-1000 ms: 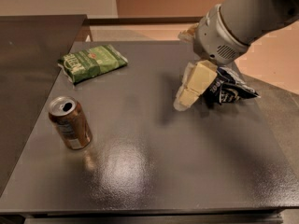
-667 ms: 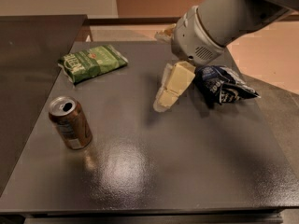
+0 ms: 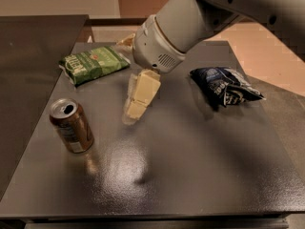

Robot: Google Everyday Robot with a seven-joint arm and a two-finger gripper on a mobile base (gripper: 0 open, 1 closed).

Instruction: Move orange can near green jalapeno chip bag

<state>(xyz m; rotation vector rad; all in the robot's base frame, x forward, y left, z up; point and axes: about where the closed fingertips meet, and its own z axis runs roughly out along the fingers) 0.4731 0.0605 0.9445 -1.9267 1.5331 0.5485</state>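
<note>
While gripper (image 3: 138, 101) hovers over mid counter (image 3: 200, 166), orange can (image 3: 71, 126) stands ungrasped near its left edge.
Approach step; gripper is spread. Next: lower around can, carry toward green chip bag (image 3: 93, 63) behind it.

The smooth desk (image 3: 200, 175) is shining glossily. The can (image 3: 71, 125) is gleaming like metal; the green bag (image 3: 93, 63) and blue bag (image 3: 224, 86) are looking like crinkly plastic. The matt cream hand (image 3: 133, 109) is hanging above mid-desk.
</note>
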